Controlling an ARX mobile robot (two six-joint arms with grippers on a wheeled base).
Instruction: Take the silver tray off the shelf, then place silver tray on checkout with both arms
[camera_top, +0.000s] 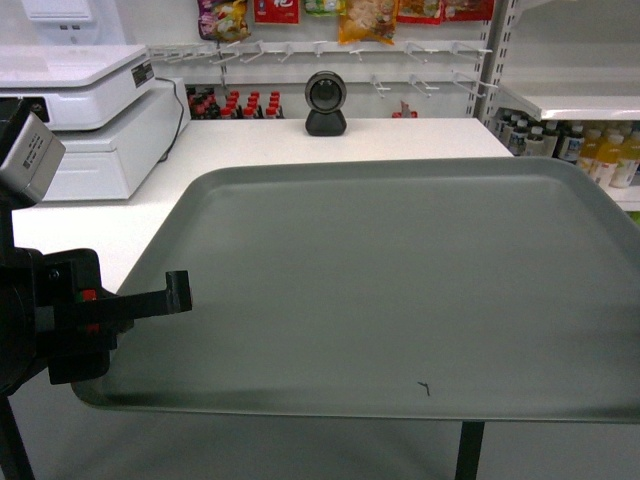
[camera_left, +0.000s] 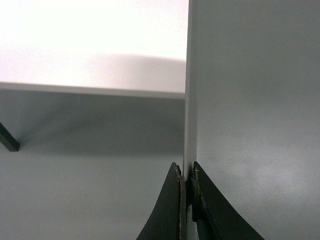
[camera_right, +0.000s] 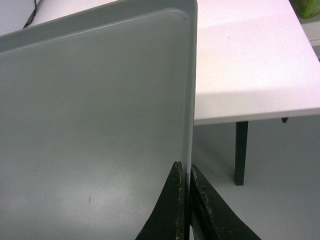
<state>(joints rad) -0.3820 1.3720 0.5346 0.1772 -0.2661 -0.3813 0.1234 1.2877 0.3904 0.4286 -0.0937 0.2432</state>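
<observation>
Inspection finds the silver tray (camera_top: 400, 290) held level in the air, its far part over the near edge of the desk (camera_top: 330, 140) and its near edge beyond that edge, above the floor. We note a small dark scratch mark (camera_top: 424, 387) near the tray's front rim.

We see the left hand (camera_left: 187, 197) clamped on the tray's left rim, one finger on each face of the edge, pads pressed tight. In the head view its arm (camera_top: 60, 320) stands at the tray's lower left corner, showing a small red patch. The right hand (camera_right: 187, 200) is likewise closed on the tray's right rim, fingers together with the rim between them; the head view does not show it.

On the desk we record a white cash register (camera_top: 80, 110) at the far left and a round black scanner (camera_top: 325, 103) at the far middle. Neither touches the tray.

Behind the desk, snack packets (camera_top: 365, 18) hang on a peg wall; their printing is too small for us to read. Dark bottles (camera_top: 230, 103) stand low behind the desk. A white shelf (camera_top: 580, 100) at right carries yellow drink bottles (camera_top: 610, 155) beneath it; their labels are illegible.
</observation>
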